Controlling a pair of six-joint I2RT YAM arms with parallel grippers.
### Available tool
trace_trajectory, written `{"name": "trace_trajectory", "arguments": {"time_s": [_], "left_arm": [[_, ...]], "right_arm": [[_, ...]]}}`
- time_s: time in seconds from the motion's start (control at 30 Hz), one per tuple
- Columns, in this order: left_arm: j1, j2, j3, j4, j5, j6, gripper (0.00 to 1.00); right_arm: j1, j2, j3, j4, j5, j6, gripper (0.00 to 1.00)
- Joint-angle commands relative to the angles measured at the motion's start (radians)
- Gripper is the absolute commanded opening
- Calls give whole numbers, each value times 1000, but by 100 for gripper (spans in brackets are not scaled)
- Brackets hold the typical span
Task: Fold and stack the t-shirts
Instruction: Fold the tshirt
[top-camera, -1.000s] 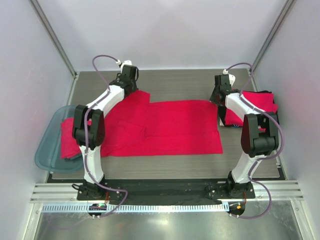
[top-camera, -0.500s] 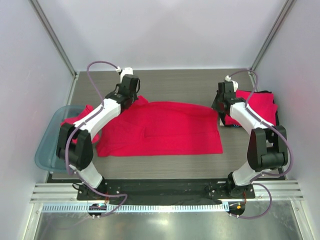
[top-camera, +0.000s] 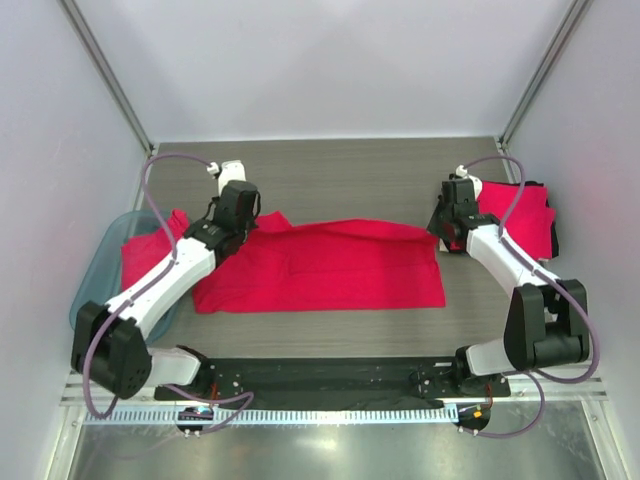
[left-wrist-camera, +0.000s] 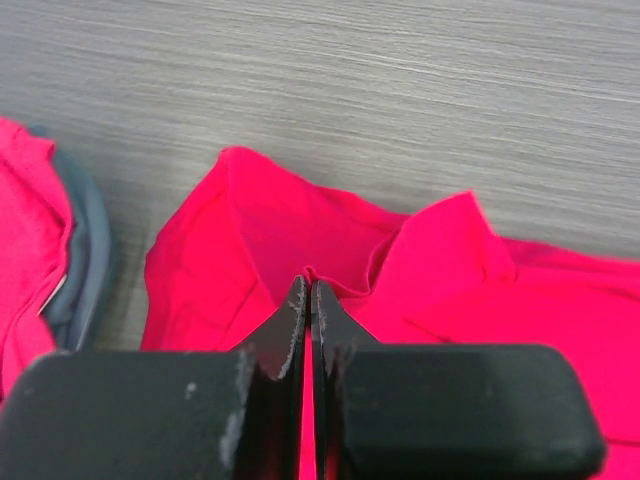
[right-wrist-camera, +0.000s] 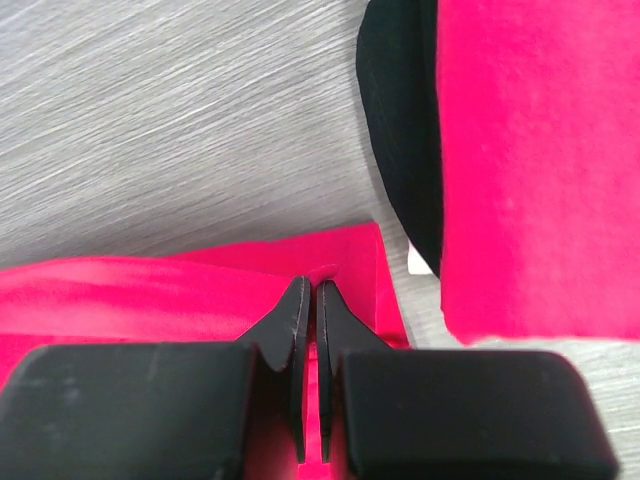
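Grey wood-grain laminate tabletop (top-camera: 340, 170) carries everything.

Biggest item is the middle t-shirt (top-camera: 330, 270) (bright red, soft cloth, short-sleeved). It is spread wide across the centre. Its near edge is straight and flat; its far edge is rumpled and drawn up at both far corners.

Next is the translucent teal plastic bin (top-camera: 88, 295), with rounded corners, at the tabletop's left edge. It holds the bin t-shirt (top-camera: 135, 262), same red cloth, bunched and spilling over the rim.

Far right are the folded t-shirts (top-camera: 520, 215), a flat red stack just beside the middle t-shirt's right end, not touching it. They sit on a black rounded pad (right-wrist-camera: 400, 130). The overhead view mostly hides the pad; the right wrist view shows it clearly.

Left claw (left-wrist-camera: 308, 290) has its jaws pressed together, pinching a raised ridge of the middle t-shirt at its far left corner. Only the left wrist view shows the cloth puckering up into the tips.

Right claw (right-wrist-camera: 310, 290) has its jaws nearly touching, nipping the thin far right corner of the same shirt, near the pad.
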Motion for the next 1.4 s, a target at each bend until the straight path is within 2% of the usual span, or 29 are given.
{"name": "trace_trajectory", "arguments": {"time_s": [0.0, 0.27, 0.6, 0.73, 0.97, 1.1, 1.13, 1.17, 1.2, 1.23, 1.27, 1.33, 1.37], "left_arm": [[-10, -102, -38, 29, 4, -30, 0], [-50, -233, -123, -25, -24, -68, 0], [-81, -391, -187, -128, -41, -90, 0], [-85, -437, -233, -154, -7, -123, 0], [-87, -505, -347, -171, 50, -195, 0], [-98, -607, -442, -169, 84, -254, 2], [-99, -676, -471, -157, 90, -272, 6], [-101, -708, -509, -154, 100, -292, 17], [-101, -745, -526, -152, 110, -308, 22], [-101, -803, -538, -154, 117, -317, 26], [-102, -836, -558, -155, 120, -321, 30], [-101, -889, -571, -160, 123, -329, 34], [-101, -935, -574, -162, 119, -331, 40]], "right_arm": [[3, -62, -33, 19, -3, 17, 1], [2, -132, -88, 16, 41, 23, 1], [0, -146, -125, 16, 72, 30, 1], [2, -160, -157, 26, 69, 46, 1], [0, -249, -318, 121, 57, 104, 6], [2, -305, -392, 164, 67, 127, 7], [2, -312, -398, 168, 75, 130, 9], [2, -322, -407, 164, 81, 138, 17], [2, -332, -409, 158, 87, 139, 22], [2, -344, -413, 160, 87, 139, 28], [2, -374, -428, 164, 89, 144, 41], [2, -416, -447, 172, 92, 147, 52], [2, -431, -459, 174, 90, 147, 53]]}}
